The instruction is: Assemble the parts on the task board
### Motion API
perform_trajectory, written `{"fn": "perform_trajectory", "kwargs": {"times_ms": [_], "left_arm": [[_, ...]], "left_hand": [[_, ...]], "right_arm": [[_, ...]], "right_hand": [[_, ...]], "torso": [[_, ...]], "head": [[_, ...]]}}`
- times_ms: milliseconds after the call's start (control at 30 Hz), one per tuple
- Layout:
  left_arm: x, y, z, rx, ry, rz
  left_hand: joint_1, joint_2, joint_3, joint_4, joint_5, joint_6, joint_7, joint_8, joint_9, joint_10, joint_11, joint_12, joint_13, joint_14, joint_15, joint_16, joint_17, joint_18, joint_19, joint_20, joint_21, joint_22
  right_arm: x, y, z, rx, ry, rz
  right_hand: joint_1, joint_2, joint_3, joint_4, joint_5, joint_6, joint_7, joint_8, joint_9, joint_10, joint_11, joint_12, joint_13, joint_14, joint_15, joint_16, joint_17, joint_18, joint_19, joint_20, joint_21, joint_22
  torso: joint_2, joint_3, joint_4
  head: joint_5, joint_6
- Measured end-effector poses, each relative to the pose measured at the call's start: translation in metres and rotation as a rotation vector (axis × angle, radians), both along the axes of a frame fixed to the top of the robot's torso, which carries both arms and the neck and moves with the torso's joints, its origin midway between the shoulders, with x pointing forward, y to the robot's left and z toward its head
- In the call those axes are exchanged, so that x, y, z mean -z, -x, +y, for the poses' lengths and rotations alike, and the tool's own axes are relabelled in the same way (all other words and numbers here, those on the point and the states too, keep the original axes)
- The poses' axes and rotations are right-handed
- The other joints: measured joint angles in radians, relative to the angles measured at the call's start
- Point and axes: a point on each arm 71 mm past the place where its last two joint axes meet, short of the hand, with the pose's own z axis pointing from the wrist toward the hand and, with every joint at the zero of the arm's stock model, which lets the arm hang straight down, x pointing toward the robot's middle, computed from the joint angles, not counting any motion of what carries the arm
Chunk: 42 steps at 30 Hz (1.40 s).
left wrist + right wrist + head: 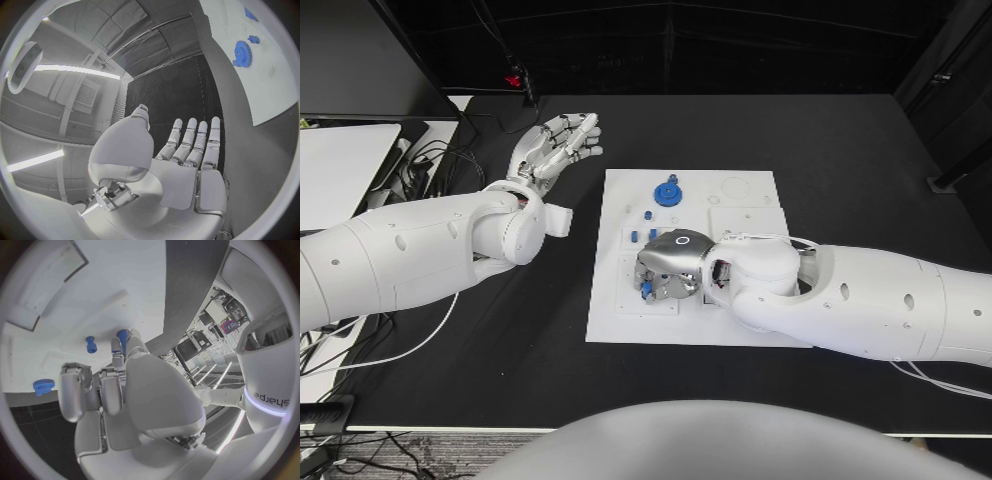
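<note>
Fingers (119,347) of the right hand (672,268) curl down over the near-left part of the white board (733,330), and in the right wrist view their tips close around a small blue peg (123,335); it looks pinched there, though the contact itself is partly hidden. A second blue peg (90,344) lies just beside it on the board, and a blue gear (669,192) sits flat toward the far edge, well apart from the hand. By their look these parts are hard plastic, light and stiff, smooth enough to slip or roll; I judge a peg is best taken by its shaft between two fingertips, and the gear by its toothed rim or raised hub, not by the flat face; none should need much force, but a small peg could easily pop out of a loose pinch. Off the board, the left hand (557,146) hovers above the black table (877,160), fingers straight and slightly apart, holding nothing.
</note>
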Motion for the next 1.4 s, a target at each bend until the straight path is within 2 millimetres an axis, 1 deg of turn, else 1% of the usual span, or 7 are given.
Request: {"fn": "perform_trajectory", "kwargs": {"times_ms": [433, 567, 767, 967, 1133, 1233, 1400], "left_arm": [[0.000, 0.000, 0.000, 0.001, 0.001, 0.000], [0.000, 0.000, 0.000, 0.001, 0.001, 0.000], [0.000, 0.000, 0.000, 0.003, 0.001, 0.000], [0.000, 0.000, 0.000, 0.003, 0.001, 0.001], [0.000, 0.000, 0.000, 0.003, 0.002, 0.001], [0.000, 0.000, 0.000, 0.003, 0.002, 0.001], [0.000, 0.001, 0.001, 0.003, 0.002, 0.002]], "left_hand": [[0.000, 0.000, 0.000, 0.000, 0.000, 0.000, 0.000, 0.000, 0.000, 0.000, 0.000, 0.000, 0.000, 0.000, 0.000, 0.000, 0.000, 0.000, 0.000, 0.000, 0.000, 0.000], [0.000, 0.000, 0.000, 0.000, 0.000, 0.000, 0.000, 0.000, 0.000, 0.000, 0.000, 0.000, 0.000, 0.000, 0.000, 0.000, 0.000, 0.000, 0.000, 0.000, 0.000, 0.000], [0.000, 0.000, 0.000, 0.000, 0.000, 0.000, 0.000, 0.000, -0.001, 0.000, 0.000, 0.003, -0.002, 0.000, 0.000, 0.004, -0.002, 0.000, 0.000, 0.000, 0.000, 0.000], [0.000, 0.000, 0.000, 0.000, 0.000, 0.000, 0.000, 0.000, -0.001, 0.000, 0.000, 0.003, -0.002, 0.000, 0.000, 0.004, -0.002, 0.000, 0.000, 0.000, 0.000, 0.000], [0.000, 0.000, -0.003, -0.003, 0.000, 0.000, 0.000, 0.000, -0.001, 0.000, 0.000, 0.003, -0.002, 0.000, 0.000, 0.004, -0.002, 0.000, 0.000, 0.000, 0.000, 0.000], [0.000, 0.000, -0.003, -0.003, 0.000, 0.000, 0.000, 0.000, -0.001, 0.000, 0.000, 0.003, -0.002, 0.000, 0.000, 0.004, -0.002, 0.000, 0.000, 0.000, 0.000, 0.000], [0.000, 0.000, -0.003, -0.003, 0.000, 0.000, 0.000, 0.004, -0.001, 0.000, 0.000, 0.003, -0.002, 0.000, 0.000, 0.004, -0.003, 0.000, 0.000, 0.000, 0.000, 0.000]], "right_arm": [[0.000, 0.000, 0.000, 0.001, -0.001, -0.001], [0.000, 0.000, -0.001, 0.004, -0.007, -0.003], [-0.001, 0.001, -0.010, 0.035, -0.065, -0.016], [-0.010, -0.001, -0.037, 0.139, -0.254, 0.041], [-0.023, -0.003, -0.064, 0.246, -0.451, 0.115], [-0.039, -0.005, -0.084, 0.326, -0.601, 0.164], [-0.052, -0.003, -0.123, 0.467, -0.774, 0.237]], "right_hand": [[-0.028, -0.028, -0.025, 0.002, 0.000, -0.035, -0.001, -0.006, -0.001, -0.017, 0.009, 0.003, 0.001, 0.000, 0.007, -0.006, 0.000, 0.016, 0.000, 0.007, -0.016, 0.000], [-0.097, -0.064, -0.054, 0.006, 0.000, -0.085, 0.004, -0.006, -0.003, -0.050, 0.013, 0.003, 0.001, 0.000, 0.007, -0.022, 0.000, 0.016, 0.000, 0.007, -0.036, 0.000], [-0.254, -0.204, -0.055, 0.012, 0.000, -0.162, 0.025, -0.006, -0.002, -0.094, 0.018, 0.002, 0.003, -0.004, 0.011, -0.087, -0.030, 0.032, -0.002, 0.016, -0.087, 0.000], [-0.306, -0.230, -0.073, 0.013, 0.000, -0.196, 0.058, -0.006, -0.001, -0.108, 0.026, 0.014, 0.006, -0.001, 0.020, -0.071, 0.001, 0.032, 0.000, 0.018, -0.061, 0.000], [-0.320, -0.205, -0.049, 0.012, 0.003, -0.197, 0.068, -0.004, 0.002, -0.112, 0.035, 0.031, 0.008, 0.002, 0.027, -0.063, 0.001, 0.031, -0.002, 0.024, -0.053, 0.000], [-0.313, -0.143, -0.021, 0.006, 0.003, -0.188, 0.076, 0.008, 0.006, -0.085, 0.038, 0.060, 0.015, 0.002, 0.027, -0.063, 0.001, 0.031, 0.002, 0.027, -0.066, 0.000], [-0.320, -0.075, -0.015, 0.002, 0.070, -0.163, 0.054, 0.035, 0.012, 0.022, 0.015, 0.151, 0.048, -0.001, 0.024, -0.078, -0.018, 0.031, 0.002, 0.027, -0.094, 0.000]], "torso": [[0.000, 0.0000, 0.0001], [0.000, 0.0000, 0.0001], [0.000, 0.0001, 0.0001], [0.000, 0.0004, 0.0001], [-0.001, -0.0003, 0.0001], [-0.002, -0.0006, 0.0004], [-0.001, -0.0006, 0.0032]], "head": [[0.001, 0.000], [0.000, 0.000], [-0.002, 0.000], [-0.004, 0.000], [-0.009, 0.000], [-0.012, 0.000], [-0.030, 0.000]]}}
